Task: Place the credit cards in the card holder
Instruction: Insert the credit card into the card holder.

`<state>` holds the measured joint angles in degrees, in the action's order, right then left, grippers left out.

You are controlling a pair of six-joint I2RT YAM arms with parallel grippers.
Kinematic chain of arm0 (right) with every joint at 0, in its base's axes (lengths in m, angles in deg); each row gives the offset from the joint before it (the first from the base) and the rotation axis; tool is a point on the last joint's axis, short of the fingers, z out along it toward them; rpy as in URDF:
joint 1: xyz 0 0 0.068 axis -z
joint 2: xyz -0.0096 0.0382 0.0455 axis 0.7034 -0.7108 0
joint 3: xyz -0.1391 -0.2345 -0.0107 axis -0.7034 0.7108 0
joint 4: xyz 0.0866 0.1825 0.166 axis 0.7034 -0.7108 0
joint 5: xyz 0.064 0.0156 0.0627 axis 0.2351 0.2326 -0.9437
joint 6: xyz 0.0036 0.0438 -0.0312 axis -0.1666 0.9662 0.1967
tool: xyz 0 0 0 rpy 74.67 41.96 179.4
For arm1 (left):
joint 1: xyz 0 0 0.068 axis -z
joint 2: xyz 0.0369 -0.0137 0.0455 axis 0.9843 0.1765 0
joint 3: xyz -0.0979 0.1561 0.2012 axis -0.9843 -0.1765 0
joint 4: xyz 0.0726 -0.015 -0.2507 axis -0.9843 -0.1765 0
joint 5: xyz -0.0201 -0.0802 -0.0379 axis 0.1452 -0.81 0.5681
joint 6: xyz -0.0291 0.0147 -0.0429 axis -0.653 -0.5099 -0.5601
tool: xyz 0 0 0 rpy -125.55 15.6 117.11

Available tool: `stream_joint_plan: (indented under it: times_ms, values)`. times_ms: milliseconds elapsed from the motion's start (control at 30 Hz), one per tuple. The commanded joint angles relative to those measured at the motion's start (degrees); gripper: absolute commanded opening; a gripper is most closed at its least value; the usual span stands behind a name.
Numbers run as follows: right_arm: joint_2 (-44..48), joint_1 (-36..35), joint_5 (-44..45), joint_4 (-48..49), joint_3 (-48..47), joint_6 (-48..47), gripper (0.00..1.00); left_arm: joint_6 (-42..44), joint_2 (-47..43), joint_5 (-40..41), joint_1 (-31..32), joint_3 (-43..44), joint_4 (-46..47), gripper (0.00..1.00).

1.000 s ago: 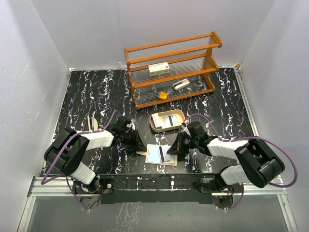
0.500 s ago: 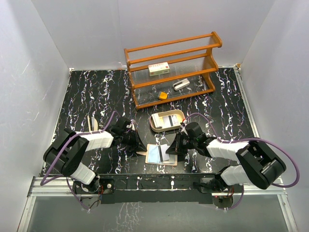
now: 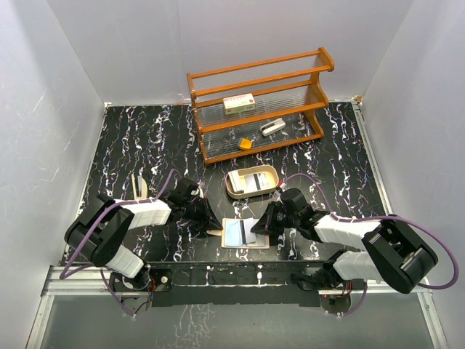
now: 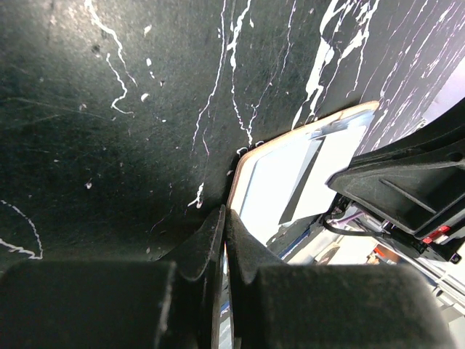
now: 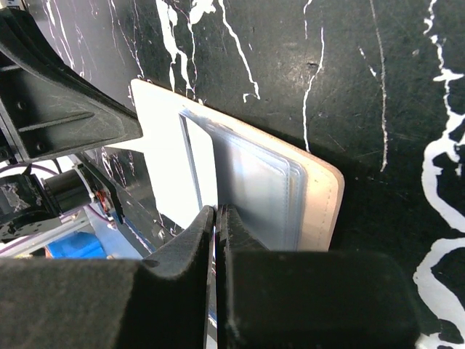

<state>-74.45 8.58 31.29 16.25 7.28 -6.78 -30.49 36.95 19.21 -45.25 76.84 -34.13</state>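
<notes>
Both grippers are pinched shut, the right one holding a white card, and they meet over the card holder [image 3: 243,234], which lies open and flat close to the near edge of the table [image 3: 145,145], between the two arms. The left gripper [image 3: 211,221] has its tips at the holder's left edge. The right gripper [image 3: 256,227] sets its tips on the right half, over the clear pockets [image 5: 254,182]. One light credit card [image 3: 253,182] sits in the oval tray [image 3: 231,190], just on the far side of the holder; whether another card is already in a pocket I cannot tell. The likely trouble is that the light holder skids on the glossy table under a sideways push, a tip snags a pocket and folds the holder, or the two close grippers knock together
</notes>
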Motion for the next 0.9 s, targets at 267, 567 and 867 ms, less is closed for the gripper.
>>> stream_joint_plan:
  times_ms: [267,567,867]
  values:
    - [2.41,-2.80,6.59,0.11,3.04,5.15,0.02,0.28,0.68,2.70,1.62,-3.08,-5.09,0.02]
    - [0.99,-6.44,9.90,-4.46,-0.80,4.72,0.19,-0.23,0.02,2.68,1.99,-3.22,-4.80,0.02]
    - [-0.89,-10.17,15.01,-16.02,-8.74,2.14,0.35,-1.15,0.06,2.06,2.32,-4.02,-2.75,0.02]
